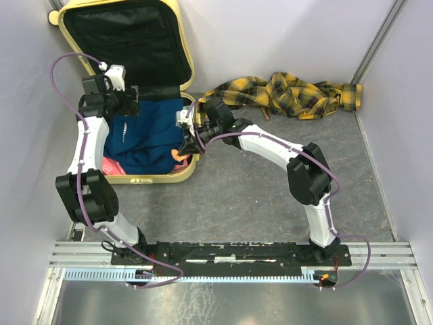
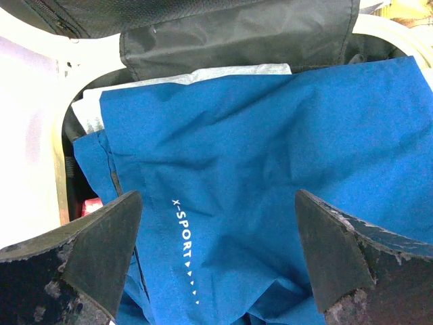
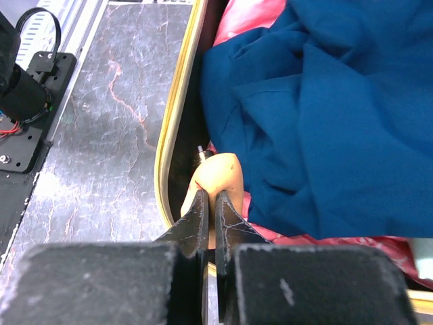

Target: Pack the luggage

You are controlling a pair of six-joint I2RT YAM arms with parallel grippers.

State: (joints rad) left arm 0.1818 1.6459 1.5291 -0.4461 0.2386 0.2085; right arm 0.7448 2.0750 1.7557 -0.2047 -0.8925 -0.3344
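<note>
Blue cloth (image 1: pixel 145 139) is heaping high in the open luggage (image 1: pixel 162 178) at the desk's (image 1: pixel 257 196) far left, so we are risking dragging it out on a snagged fold. Our right tool (image 3: pixel 210 200), reaching across low, is pinching a peach piece (image 3: pixel 218 175) at the rim. Our left tool (image 2: pixel 218 200), bending over the cloth, is gaping wide.

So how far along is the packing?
Done: a blue garment and a pink item lie in the open luggage.
In hand: the right gripper looks shut on a peach item at the rim. The left gripper hovers open over the blue garment.
Left: the plaid cloth lies outside on the table, and the luggage is not yet closed.
</note>
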